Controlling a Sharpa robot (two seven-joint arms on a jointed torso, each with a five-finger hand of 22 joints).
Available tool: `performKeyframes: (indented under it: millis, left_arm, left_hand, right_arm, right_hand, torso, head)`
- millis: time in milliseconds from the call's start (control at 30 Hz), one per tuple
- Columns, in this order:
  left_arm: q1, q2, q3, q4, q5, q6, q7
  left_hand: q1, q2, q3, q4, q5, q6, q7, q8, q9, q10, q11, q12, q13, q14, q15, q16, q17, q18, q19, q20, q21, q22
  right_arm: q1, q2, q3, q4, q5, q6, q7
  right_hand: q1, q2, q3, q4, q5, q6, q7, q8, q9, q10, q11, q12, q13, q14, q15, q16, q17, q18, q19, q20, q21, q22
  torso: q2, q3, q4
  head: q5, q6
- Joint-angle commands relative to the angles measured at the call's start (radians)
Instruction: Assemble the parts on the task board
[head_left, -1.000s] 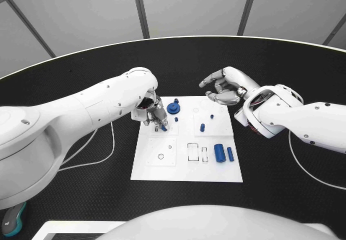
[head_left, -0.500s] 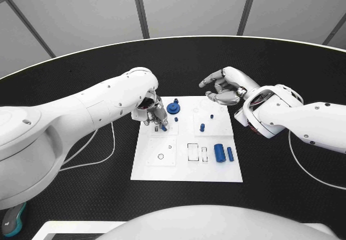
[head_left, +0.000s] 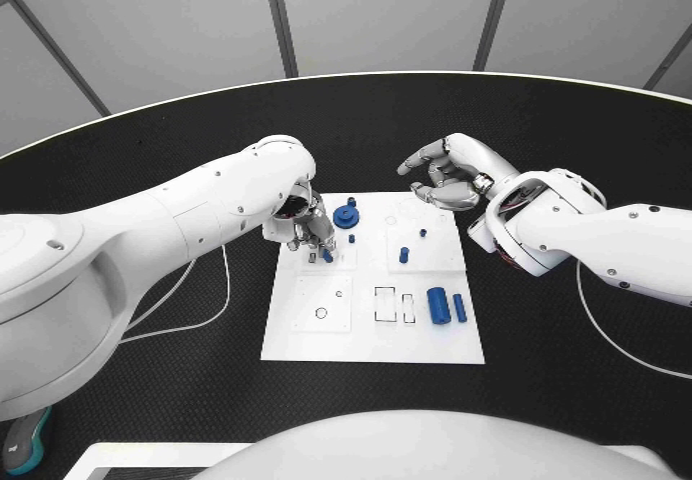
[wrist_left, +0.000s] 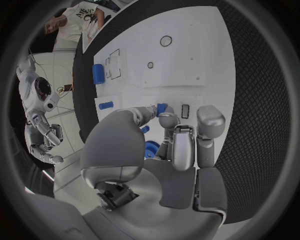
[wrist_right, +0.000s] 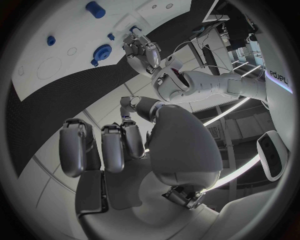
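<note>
Task board (head_left: 372, 335): white plate, centre of black counter (head_left: 144, 380), bare margin all round. My left hand (head_left: 307, 232): over the board's far left part, fingertips pinching a small blue peg (head_left: 326, 255). My right hand (head_left: 450, 178): off the far right corner, fingers curled, holding nothing. Blue gear (head_left: 346, 214), two cylinders (head_left: 447, 306): on board.
</note>
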Motion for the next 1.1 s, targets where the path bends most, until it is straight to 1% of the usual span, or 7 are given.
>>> performKeyframes:
  millis: [33, 367, 633, 900, 1033, 1067, 1100]
  left_arm:
    - [0.000, 0.000, 0.000, -0.001, 0.000, 0.002, -0.062]
    - [0.000, 0.002, 0.000, -0.007, 0.000, 0.010, -0.063]
    - [0.000, 0.002, 0.000, -0.008, 0.000, 0.008, -0.063]
    - [0.000, 0.001, 0.000, -0.010, 0.000, 0.009, -0.063]
    - [0.000, 0.001, 0.000, -0.010, 0.000, 0.007, -0.063]
    - [0.000, 0.001, 0.000, -0.010, 0.000, 0.005, -0.062]
    - [0.000, 0.000, 0.000, -0.009, 0.000, 0.004, -0.062]
  left_hand:
    - [-0.018, -0.005, -0.019, 0.006, 0.005, 0.058, -0.050, -0.001, 0.004, 0.001, -0.006, -0.002, 0.000, 0.069, -0.003, 0.002, 0.134, -0.008, 0.001, -0.002, 0.002, 0.000]
    - [-0.049, -0.022, -0.090, 0.037, 0.005, 0.067, -0.051, -0.011, 0.014, 0.001, -0.006, -0.005, 0.004, 0.069, -0.003, 0.001, 0.134, -0.008, 0.000, -0.002, 0.003, 0.001]
    - [-0.052, -0.023, -0.102, 0.041, 0.006, 0.068, -0.052, -0.013, 0.015, 0.001, -0.006, -0.005, 0.005, 0.069, -0.004, 0.001, 0.134, -0.008, -0.001, -0.002, 0.002, 0.001]
    - [-0.052, -0.015, -0.108, 0.044, 0.006, 0.069, -0.052, -0.016, 0.016, -0.001, -0.007, -0.007, 0.003, 0.069, -0.004, 0.001, 0.134, -0.007, -0.002, -0.002, 0.002, 0.000]
    - [-0.048, -0.004, -0.110, 0.044, 0.006, 0.069, -0.053, -0.019, 0.018, -0.002, -0.007, -0.008, 0.002, 0.069, -0.004, 0.001, 0.134, -0.007, -0.003, -0.002, 0.000, -0.001]
    - [-0.036, 0.011, -0.105, 0.040, 0.006, 0.066, -0.054, -0.023, 0.019, -0.004, -0.008, -0.010, -0.001, 0.069, -0.005, 0.001, 0.134, -0.007, -0.004, -0.003, -0.001, -0.003]
    - [-0.031, 0.015, -0.103, 0.038, 0.006, 0.065, -0.054, -0.024, 0.019, -0.006, -0.008, -0.012, -0.004, 0.068, -0.005, 0.000, 0.133, -0.006, -0.004, -0.003, -0.001, -0.003]
  right_arm:
    - [0.000, 0.000, 0.000, 0.000, 0.000, 0.000, 0.000]
    - [0.000, 0.000, 0.000, 0.000, 0.000, 0.000, 0.000]
    - [0.000, -0.001, 0.000, 0.000, 0.000, 0.000, -0.001]
    - [0.000, -0.001, 0.000, 0.000, 0.000, 0.001, -0.001]
    - [0.000, -0.001, 0.000, -0.001, 0.000, 0.001, -0.001]
    - [0.000, -0.001, 0.000, -0.001, 0.000, 0.002, -0.001]
    - [0.000, -0.001, 0.000, -0.001, 0.000, 0.002, -0.001]
  right_hand:
    - [-0.008, 0.001, 0.000, -0.006, 0.003, 0.009, -0.001, -0.007, -0.002, -0.005, -0.002, -0.002, 0.068, 0.076, 0.005, -0.007, 0.140, 0.011, 0.038, 0.006, -0.001, 0.141]
    - [-0.008, 0.001, 0.000, -0.006, 0.003, 0.009, -0.001, -0.007, -0.002, -0.005, -0.002, -0.002, 0.068, 0.076, 0.005, -0.007, 0.140, 0.011, 0.038, 0.006, -0.001, 0.141]
    - [-0.008, 0.001, 0.000, -0.006, 0.003, 0.009, -0.001, -0.007, -0.002, -0.005, -0.002, -0.002, 0.068, 0.076, 0.005, -0.007, 0.140, 0.011, 0.038, 0.006, -0.001, 0.141]
    - [-0.008, 0.001, 0.000, -0.006, 0.003, 0.009, -0.001, -0.007, -0.002, -0.005, -0.002, -0.002, 0.068, 0.076, 0.005, -0.007, 0.140, 0.011, 0.038, 0.006, -0.001, 0.141]
    - [-0.008, 0.001, 0.000, -0.006, 0.003, 0.009, -0.001, -0.007, -0.002, -0.005, -0.002, -0.002, 0.068, 0.076, 0.005, -0.007, 0.140, 0.011, 0.038, 0.006, -0.001, 0.141]
    - [-0.008, 0.001, 0.000, -0.006, 0.003, 0.009, -0.001, -0.007, -0.002, -0.005, -0.002, -0.002, 0.068, 0.076, 0.005, -0.007, 0.140, 0.011, 0.038, 0.006, -0.001, 0.141]
    - [-0.008, 0.001, 0.000, -0.006, 0.003, 0.009, -0.001, -0.007, -0.002, -0.005, -0.002, -0.002, 0.068, 0.076, 0.005, -0.007, 0.140, 0.011, 0.038, 0.006, -0.001, 0.141]
  torso:
    - [0.000, 0.0000, 0.0002]
    - [-0.001, -0.0001, -0.0002]
    - [0.000, -0.0001, 0.0000]
    - [-0.001, -0.0002, -0.0003]
    - [-0.001, -0.0003, 0.0001]
    - [-0.001, -0.0004, 0.0003]
    - [-0.001, -0.0003, 0.0002]
  head:
    - [0.000, 0.000]
    - [0.000, 0.000]
    - [0.000, 0.000]
    - [0.001, 0.000]
    - [0.001, 0.000]
    - [0.001, 0.000]
    - [0.001, 0.000]
